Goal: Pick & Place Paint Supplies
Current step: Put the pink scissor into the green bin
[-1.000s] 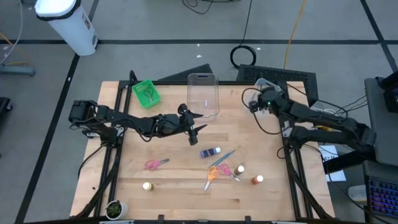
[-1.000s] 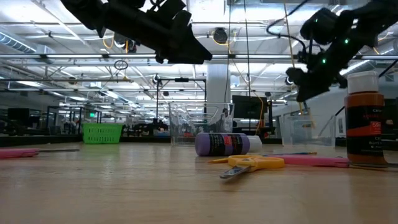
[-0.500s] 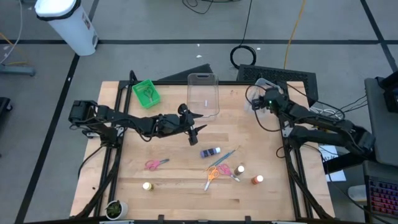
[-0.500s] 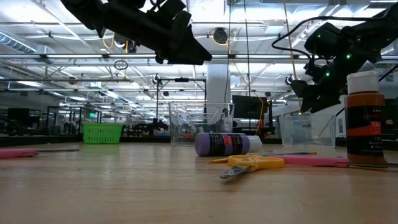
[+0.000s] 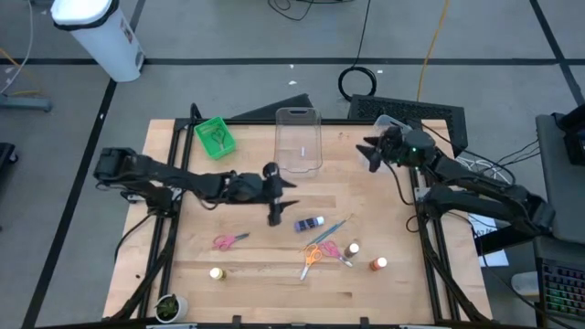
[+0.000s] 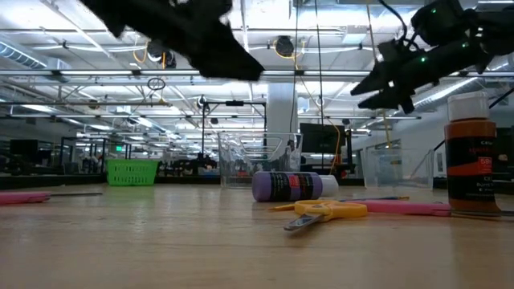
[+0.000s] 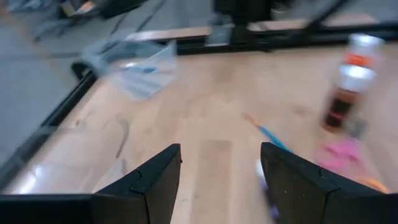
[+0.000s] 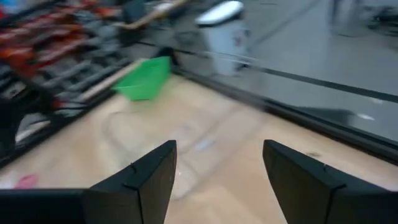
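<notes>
My left gripper (image 5: 273,216) is open and empty above the table's middle, just left of the purple paint bottle (image 5: 309,223), which lies on its side (image 6: 293,186). Near it lie a thin blue brush (image 5: 336,228), orange scissors (image 5: 313,258), pink scissors (image 5: 333,251), a white-capped bottle (image 5: 353,248) and an upright orange bottle (image 5: 377,264). Another pair of pink scissors (image 5: 228,240) and a yellow bottle (image 5: 216,273) lie at the near left. My right gripper (image 5: 369,155) is open and empty, high above the far right of the table.
A clear plastic tub (image 5: 299,140) stands at the far middle and a green bin (image 5: 214,135) at the far left. Bare wood lies between the tub and the supplies. Black frame rails run along the table's left and right edges.
My left gripper has gone toward the table's near edge, closer to the purple bottle. My right gripper has risen and tipped from pointing down to nearly level, pointing toward the table's left. The supplies have not moved.
</notes>
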